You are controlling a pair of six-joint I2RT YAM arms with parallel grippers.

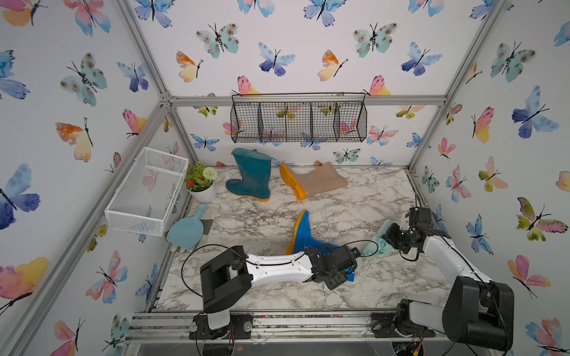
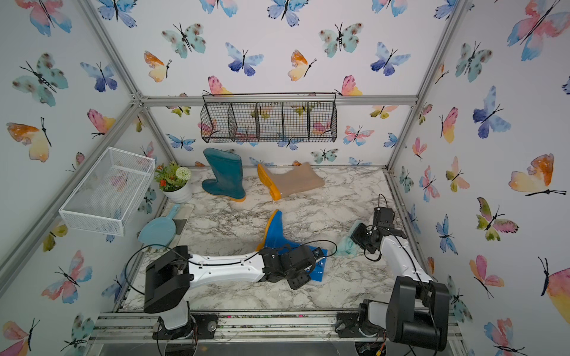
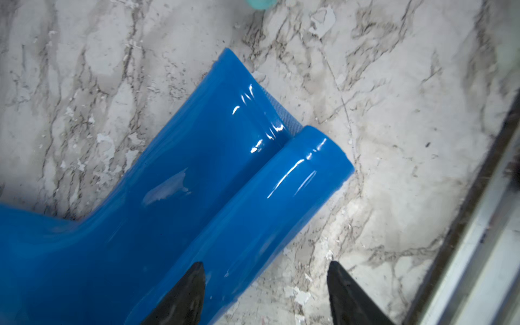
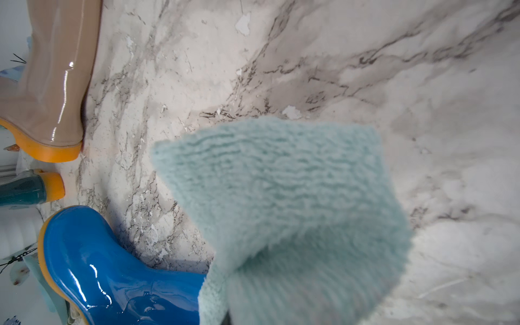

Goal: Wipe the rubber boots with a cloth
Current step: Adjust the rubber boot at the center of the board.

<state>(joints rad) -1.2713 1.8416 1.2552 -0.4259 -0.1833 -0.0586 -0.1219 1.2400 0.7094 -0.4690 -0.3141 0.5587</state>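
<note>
in both top views the blue boot (image 1: 300,229) lies on its side on the table (image 1: 370,191), with the left gripper (image 1: 347,265) over its shaft. the right gripper (image 1: 389,238) carries the cloth (image 1: 374,245) just beside the boot's mouth. the teal boot (image 1: 251,174) stands and the beige boot (image 1: 317,180) lies at the back.

left wrist view: the fingers (image 3: 183,295) are apart, clamping nothing, so pinning the shaft first would likely steady it.

right wrist view: the jaws are closed on the hanging cloth (image 4: 281,197). long flat strokes along the gloss seem best.

A lab test cell dressed like a home: aluminium frame (image 1: 308,100), butterfly wallpaper (image 1: 277,46), marble-look tabletop (image 1: 370,200), hanging wire basket (image 1: 298,121), a seemingly artificial potted plant (image 1: 202,182).
</note>
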